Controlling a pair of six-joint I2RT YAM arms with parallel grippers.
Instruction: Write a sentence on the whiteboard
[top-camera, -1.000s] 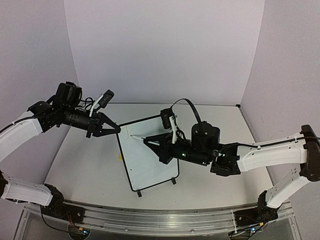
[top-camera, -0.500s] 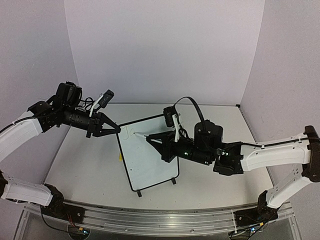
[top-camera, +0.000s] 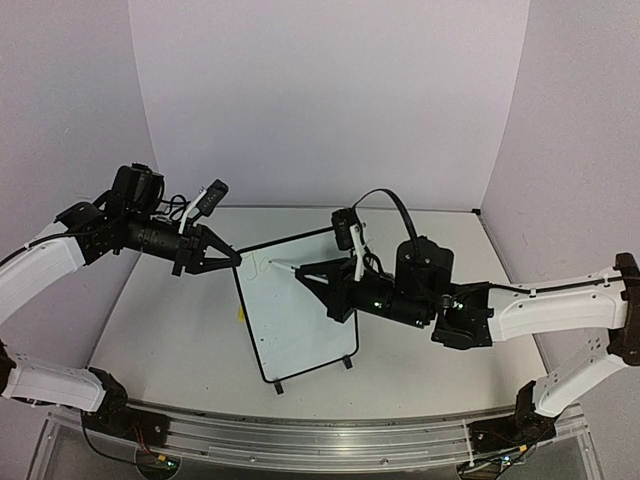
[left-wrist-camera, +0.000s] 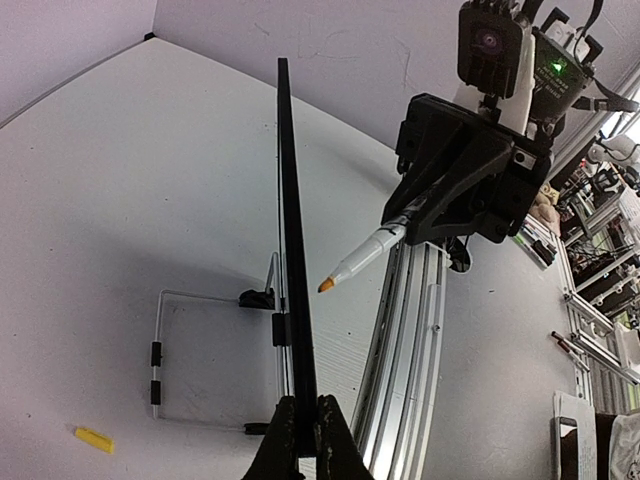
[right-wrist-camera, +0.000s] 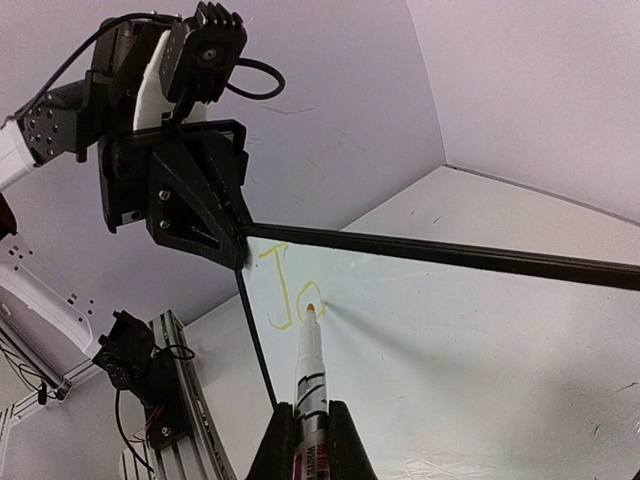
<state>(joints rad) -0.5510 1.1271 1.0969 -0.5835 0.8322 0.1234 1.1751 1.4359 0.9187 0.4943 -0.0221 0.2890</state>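
Note:
The whiteboard (top-camera: 297, 325) stands upright on the table, black-framed, on small black feet. My left gripper (top-camera: 236, 258) is shut on its top left corner; the left wrist view shows the frame edge-on (left-wrist-camera: 289, 200) clamped between the jaws (left-wrist-camera: 303, 425). My right gripper (top-camera: 306, 273) is shut on a yellow-and-white marker (right-wrist-camera: 311, 375), pointing it at the board face. Of the sentence, only a yellow "Jo" (right-wrist-camera: 283, 290) shows near the top left corner. The marker's orange tip sits by the "o"; in the left wrist view the marker (left-wrist-camera: 362, 257) shows a small gap from the board.
A yellow marker cap (left-wrist-camera: 93, 438) lies on the table behind the board, also visible in the top view (top-camera: 241, 313). A wire stand (left-wrist-camera: 157, 355) props the board's back. An aluminium rail (top-camera: 300, 440) runs along the near table edge. Purple walls enclose three sides.
My right arm has drawn back to the right, and the marker tip has shifted slightly right and up along the board. The left arm and the board have not moved.

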